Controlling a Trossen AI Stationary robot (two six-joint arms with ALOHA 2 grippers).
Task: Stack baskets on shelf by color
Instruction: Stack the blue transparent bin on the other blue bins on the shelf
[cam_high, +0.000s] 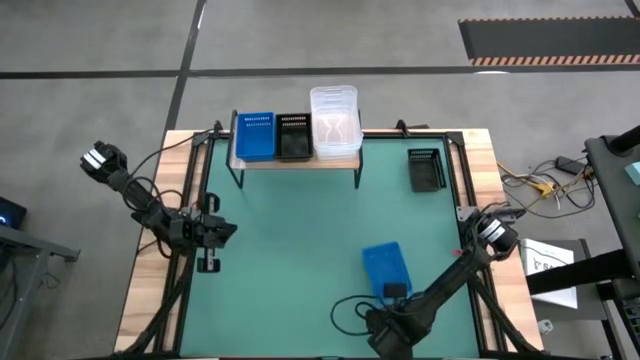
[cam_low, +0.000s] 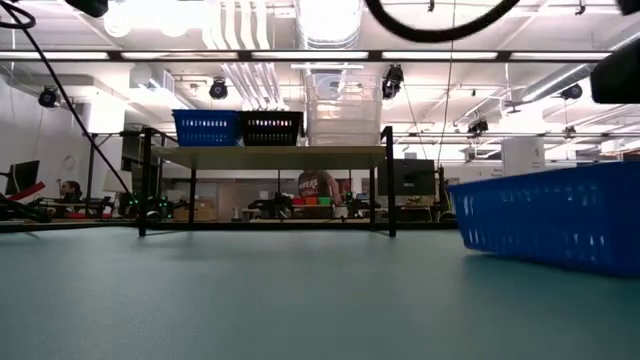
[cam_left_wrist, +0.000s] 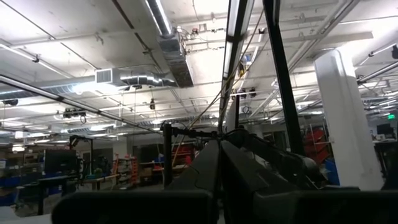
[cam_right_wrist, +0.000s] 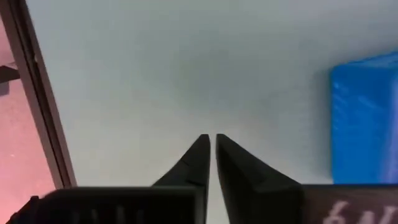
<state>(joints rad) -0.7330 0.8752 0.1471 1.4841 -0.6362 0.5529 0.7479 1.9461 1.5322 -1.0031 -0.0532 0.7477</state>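
Note:
The shelf (cam_high: 300, 162) stands at the table's far edge on thin black legs. On its plank (cam_low: 270, 153) sit a blue basket (cam_high: 255, 136), a black mesh basket (cam_high: 293, 136) and a taller stack of clear baskets (cam_high: 334, 122). Another black basket (cam_high: 425, 168) rests on the mat at the far right. One blue basket (cam_high: 386, 268) lies on the mat near the table's near edge, large in the low view (cam_low: 550, 215). My right gripper (cam_right_wrist: 211, 138) is shut, points down at the mat beside this blue basket (cam_right_wrist: 367, 118) and touches nothing. My left gripper (cam_left_wrist: 219, 152), shut, waits at the table's left edge (cam_high: 226, 231).
Green mat (cam_high: 300, 240) lies bare between the shelf and the near blue basket. A black frame rail (cam_right_wrist: 37, 93) runs along the table edge close to my right gripper. Cables (cam_high: 540, 185) and a paper (cam_high: 548, 262) lie off the table's right side.

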